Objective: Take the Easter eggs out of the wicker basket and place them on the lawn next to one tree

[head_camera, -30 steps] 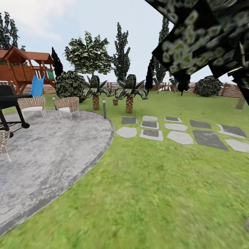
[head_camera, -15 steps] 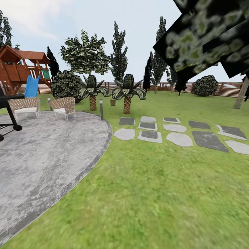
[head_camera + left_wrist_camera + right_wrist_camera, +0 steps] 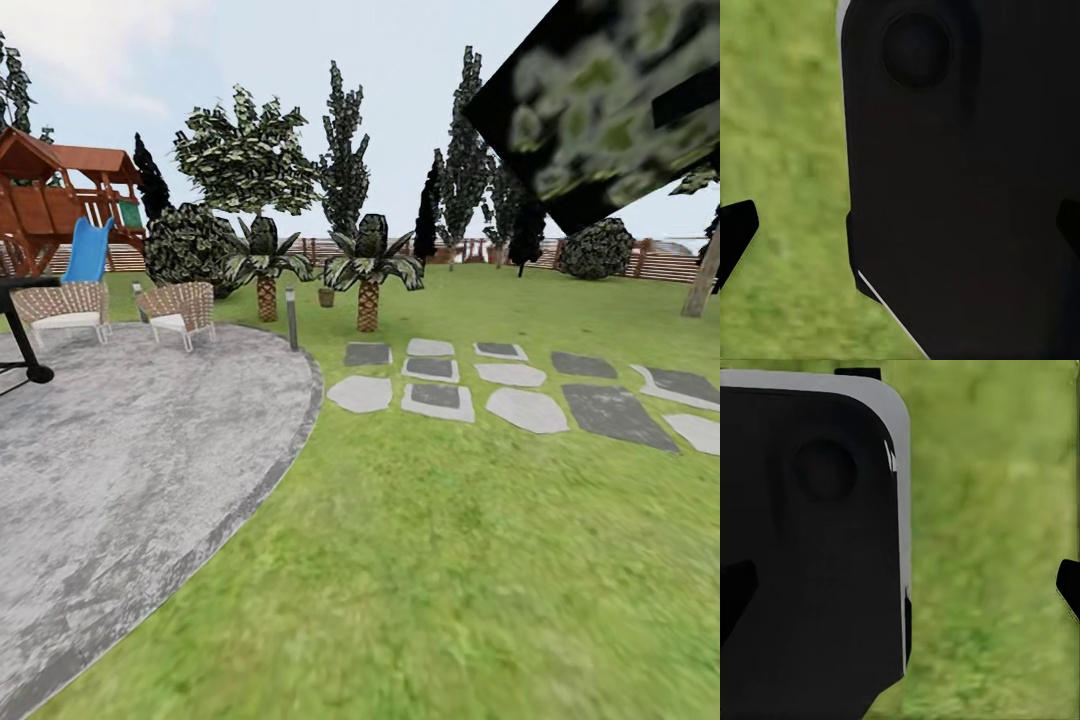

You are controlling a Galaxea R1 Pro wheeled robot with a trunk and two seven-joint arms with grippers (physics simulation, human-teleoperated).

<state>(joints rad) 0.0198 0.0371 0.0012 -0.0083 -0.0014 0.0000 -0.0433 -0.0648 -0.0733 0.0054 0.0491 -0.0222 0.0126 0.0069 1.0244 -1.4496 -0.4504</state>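
Little had changed except the outlook: the whole head view had slid sideways, the grill [image 3: 18, 335] nearly gone at far left, so the robot was travelling over the lawn [image 3: 450, 560]. A small brown tub [image 3: 326, 297], far off beside the palms [image 3: 368, 270], was perhaps the basket; its contents were too small to tell. A tree [image 3: 702, 285] leaned far right. The left gripper [image 3: 900, 232] and right gripper [image 3: 900, 585] were spread, empty.

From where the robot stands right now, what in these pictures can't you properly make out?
- Small brown pot or basket between the palms, head view: too small to identify.
- Tree trunk, head view: cut off by the picture's edge.
- Lawn, left wrist view: largely hidden behind a black robot part.
- Both grippers, wrist views: just dark fingertips at the edges.
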